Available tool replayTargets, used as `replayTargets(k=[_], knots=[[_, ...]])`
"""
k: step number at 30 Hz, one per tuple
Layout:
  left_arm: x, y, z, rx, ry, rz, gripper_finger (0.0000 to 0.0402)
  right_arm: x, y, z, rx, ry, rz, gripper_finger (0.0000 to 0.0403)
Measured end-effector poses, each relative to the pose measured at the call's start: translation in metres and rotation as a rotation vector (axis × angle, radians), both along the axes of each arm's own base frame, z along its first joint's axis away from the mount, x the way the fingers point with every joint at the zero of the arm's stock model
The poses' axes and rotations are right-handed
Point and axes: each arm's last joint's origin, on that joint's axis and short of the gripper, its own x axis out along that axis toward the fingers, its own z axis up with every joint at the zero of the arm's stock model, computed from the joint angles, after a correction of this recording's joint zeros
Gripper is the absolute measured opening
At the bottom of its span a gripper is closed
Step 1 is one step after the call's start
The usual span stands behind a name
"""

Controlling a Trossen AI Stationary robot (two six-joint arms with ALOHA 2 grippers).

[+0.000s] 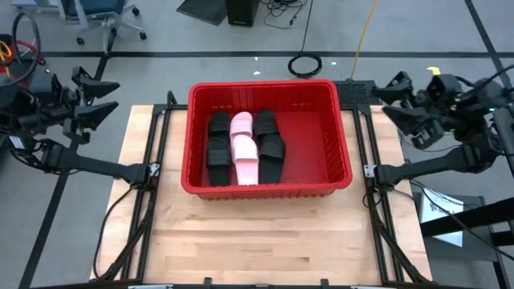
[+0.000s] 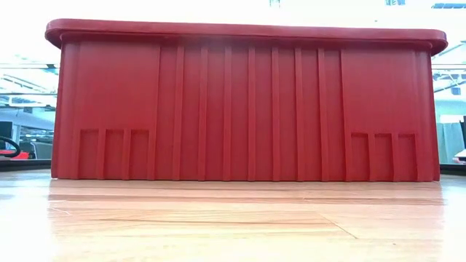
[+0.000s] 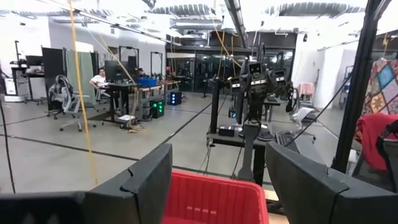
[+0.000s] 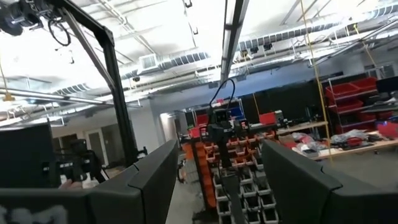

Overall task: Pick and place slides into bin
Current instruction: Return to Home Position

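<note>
The red bin (image 1: 337,120) stands on the wooden table toward its far side; its near wall (image 2: 247,102) fills the low view and its rim (image 3: 211,193) shows in the left wrist view. Inside, several slides lie side by side on the bin's floor: black ones (image 1: 218,140) (image 1: 269,144) on either side of pink ones (image 1: 244,148). My left gripper (image 1: 103,95) is open and empty, off the table's far left corner. My right gripper (image 1: 393,100) is open and empty, off the far right corner.
The bin's right third (image 1: 317,140) holds no slides. Bare wooden tabletop (image 1: 265,241) lies between the bin and the near edge. Black frame rails (image 1: 148,201) (image 1: 377,209) run along both sides of the table. A person (image 3: 98,79) sits at a desk far off in the room.
</note>
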Motion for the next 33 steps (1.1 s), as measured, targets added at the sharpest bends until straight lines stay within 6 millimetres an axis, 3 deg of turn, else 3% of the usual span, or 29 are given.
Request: replayTargets(k=[6, 12, 18, 25, 29, 33], knots=[[-0.007, 0.000, -0.009, -0.008, 0.000, 0.000, 0.0255, -0.024, 0.000, -0.004, -0.020, -0.001, -0.010, 0.0224], [-0.012, 0.001, -0.043, -0.057, 0.036, 0.051, 0.0255, -0.025, 0.000, -0.032, -0.014, 0.039, -0.009, 0.0224], [-0.002, 0.002, -0.090, -0.163, -0.040, 0.042, 0.0255, -0.018, 0.000, -0.079, 0.014, 0.038, 0.003, 0.0224], [0.018, 0.002, -0.143, -0.182, -0.160, 0.017, 0.0255, -0.008, 0.000, -0.142, 0.094, -0.138, 0.058, 0.0224], [0.022, 0.002, -0.166, -0.185, -0.195, 0.012, 0.0255, -0.009, 0.001, -0.176, 0.145, -0.273, 0.121, 0.0224], [0.014, 0.002, -0.180, -0.183, -0.253, 0.006, 0.0255, -0.018, 0.001, -0.202, 0.161, -0.406, 0.150, 0.0224]])
